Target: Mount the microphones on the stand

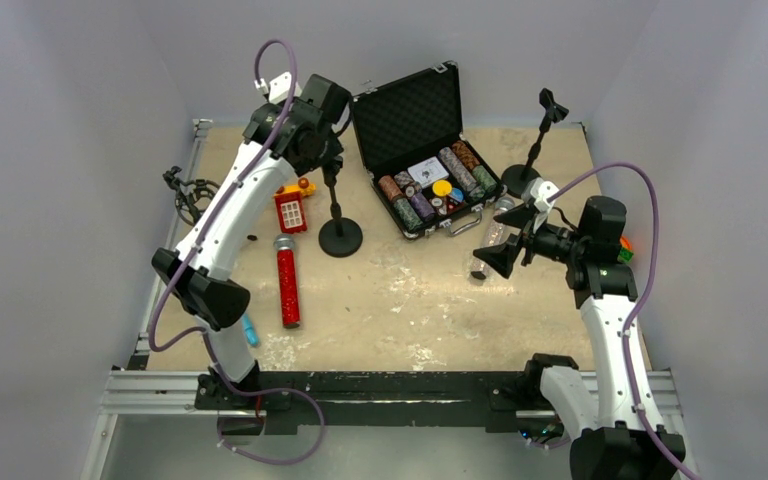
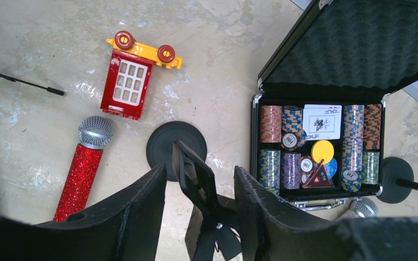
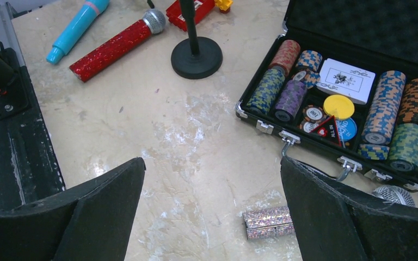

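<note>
**No microphone mounted yet**

On the table [image 1: 410, 310], the middle stand [image 1: 340, 237] and right stand [image 1: 516, 180] stood bare. The left gripper [image 2: 201, 179], spread, straddled the middle clip [image 2: 193, 166]. The right gripper [image 3: 212, 163], spread, hung over the silver microphone [image 3: 268, 223]. The red microphone [image 1: 287, 290] and blue microphone [image 3: 76, 27] lay flat.

Red glitter stick microphone, grey mesh head [image 1: 287, 283]: flat on the desk [image 1: 410, 300], head pointing away.
Silver glitter stick microphone [image 3: 268, 223]: lying flat (partly hidden), right of centre.
Plain light-blue microphone [image 3: 76, 27]: flat, near left edge.
Black round-based stands [image 1: 340, 238] [image 1: 522, 178]: both upright.
</note>
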Controlling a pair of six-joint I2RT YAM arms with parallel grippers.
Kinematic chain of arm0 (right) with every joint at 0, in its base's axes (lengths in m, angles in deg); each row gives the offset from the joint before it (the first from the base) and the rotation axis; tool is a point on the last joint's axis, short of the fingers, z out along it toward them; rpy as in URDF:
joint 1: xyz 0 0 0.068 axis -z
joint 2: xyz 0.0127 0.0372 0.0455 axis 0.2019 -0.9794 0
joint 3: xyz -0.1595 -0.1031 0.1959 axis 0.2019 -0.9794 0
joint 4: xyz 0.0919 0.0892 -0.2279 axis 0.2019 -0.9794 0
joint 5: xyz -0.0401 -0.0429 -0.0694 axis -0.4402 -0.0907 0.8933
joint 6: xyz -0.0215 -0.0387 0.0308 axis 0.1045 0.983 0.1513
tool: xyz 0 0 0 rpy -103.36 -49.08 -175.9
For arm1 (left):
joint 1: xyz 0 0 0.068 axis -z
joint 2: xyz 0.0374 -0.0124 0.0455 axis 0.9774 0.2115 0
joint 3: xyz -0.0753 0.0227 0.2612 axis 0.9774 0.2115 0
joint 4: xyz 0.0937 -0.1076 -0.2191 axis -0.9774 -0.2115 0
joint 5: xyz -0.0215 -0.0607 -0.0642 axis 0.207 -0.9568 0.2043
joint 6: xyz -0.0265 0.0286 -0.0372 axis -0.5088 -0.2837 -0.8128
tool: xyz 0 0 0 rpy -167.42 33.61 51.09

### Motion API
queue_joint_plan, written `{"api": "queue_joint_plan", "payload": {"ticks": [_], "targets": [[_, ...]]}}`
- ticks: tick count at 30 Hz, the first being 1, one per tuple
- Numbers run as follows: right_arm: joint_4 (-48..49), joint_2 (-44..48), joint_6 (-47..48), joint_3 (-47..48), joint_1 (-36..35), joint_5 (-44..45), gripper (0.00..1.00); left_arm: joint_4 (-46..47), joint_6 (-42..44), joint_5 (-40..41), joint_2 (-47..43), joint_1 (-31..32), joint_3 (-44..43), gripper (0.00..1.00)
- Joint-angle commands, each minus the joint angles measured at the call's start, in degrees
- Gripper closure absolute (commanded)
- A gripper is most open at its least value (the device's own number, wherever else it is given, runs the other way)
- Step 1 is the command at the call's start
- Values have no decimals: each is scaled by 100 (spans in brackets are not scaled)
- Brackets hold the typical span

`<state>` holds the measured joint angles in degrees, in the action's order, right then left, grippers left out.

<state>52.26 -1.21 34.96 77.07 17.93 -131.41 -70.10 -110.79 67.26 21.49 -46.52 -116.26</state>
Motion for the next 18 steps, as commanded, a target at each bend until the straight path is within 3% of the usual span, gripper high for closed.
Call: {"api": "queue_joint_plan", "payload": {"ticks": [1, 5, 11, 15, 18], "targets": [[172, 23, -29, -21, 4, -94, 1, 93, -9, 284, 82, 19, -276, 49], [172, 32, -16, -26, 4, -97, 1, 97, 0, 332, 156, 7, -274, 57], [174, 41, -1, -33, 4, -95, 1, 496, 399, 106, -159, 6, 45, 91], [174, 26, 13, -28, 4, -106, 1, 1285, 1298, -478, -821, 9, 730, 96], [164, 2, 14, -22, 4, -121, 1, 1871, 2342, -1472, -1225, 6, 1116, 96]]}}
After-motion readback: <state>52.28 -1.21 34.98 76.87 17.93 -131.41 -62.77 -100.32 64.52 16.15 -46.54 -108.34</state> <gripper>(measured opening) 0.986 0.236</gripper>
